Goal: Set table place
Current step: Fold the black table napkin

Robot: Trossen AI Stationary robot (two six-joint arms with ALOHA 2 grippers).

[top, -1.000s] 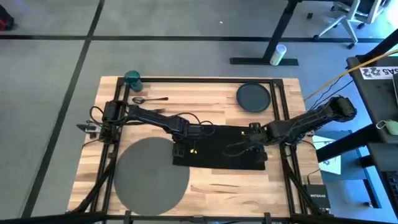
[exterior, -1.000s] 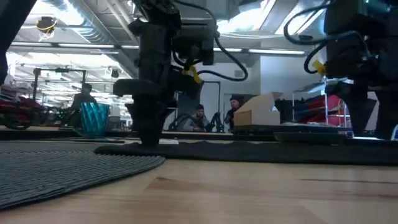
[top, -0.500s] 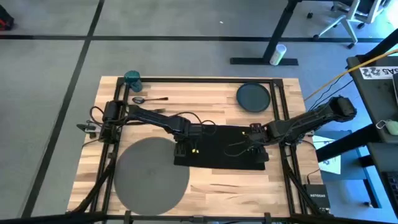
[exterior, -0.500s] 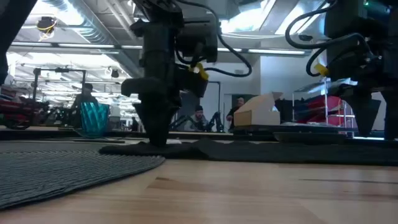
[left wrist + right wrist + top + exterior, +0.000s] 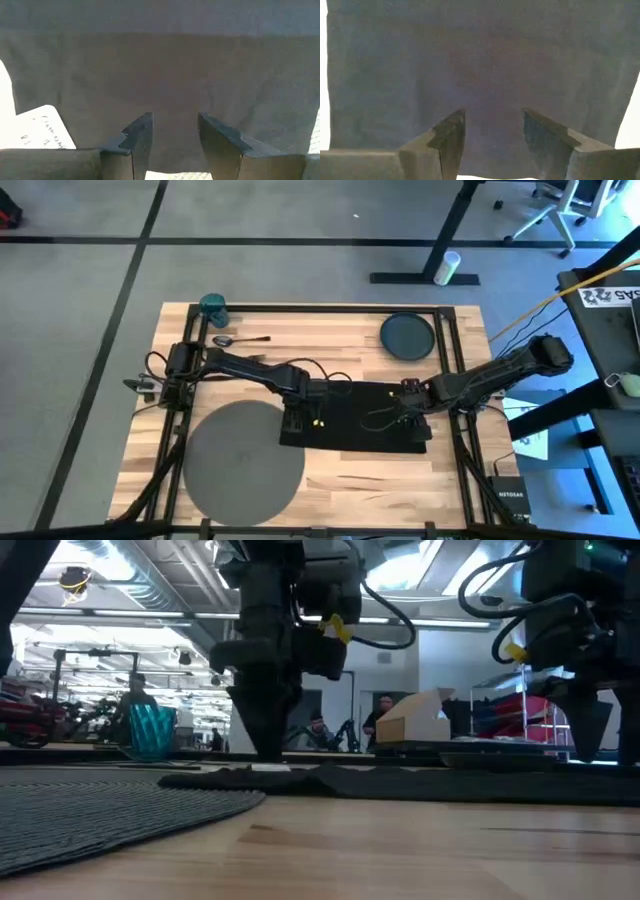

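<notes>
Table [image 5: 330,480]: light wood planks, black frame rails along its edges.

Napkin [image 5: 362,418]: black cloth, spread flat near the middle of the table. All places below are given from the napkin.

Left gripper [image 5: 296,422]: down at the napkin's left edge, pointing at the cloth. In the left wrist view the fingers [image 5: 140,137] stand apart with a gap between them, cloth filling the background; nothing sits in the gap. In the low view the gripper [image 5: 268,745] comes down onto a rumpled edge of the cloth [image 5: 300,778]. Whether the tips press the fabric cannot be told.

Right gripper [image 5: 412,418]: at the napkin's right end, over the cloth. In the right wrist view its fingers [image 5: 451,135] are likewise spread, cloth behind them, nothing gripped.

Mat [image 5: 243,455]: large, round, grey, just beside the napkin on its left and toward the near table edge (the rims appear to touch or nearly so; it cannot be told which).

Plate [image 5: 407,336]: small, dark, round, beyond the napkin's right half, near the far right corner of the table, apart from the cloth.

Spoon [image 5: 240,340]: lying flat, well beyond the napkin's left end.

Cup [image 5: 213,307]: teal, upright, farther still in the same direction, at the table's far left corner.

A white card [image 5: 40,131] shows beside the cloth in the left wrist view.
</notes>
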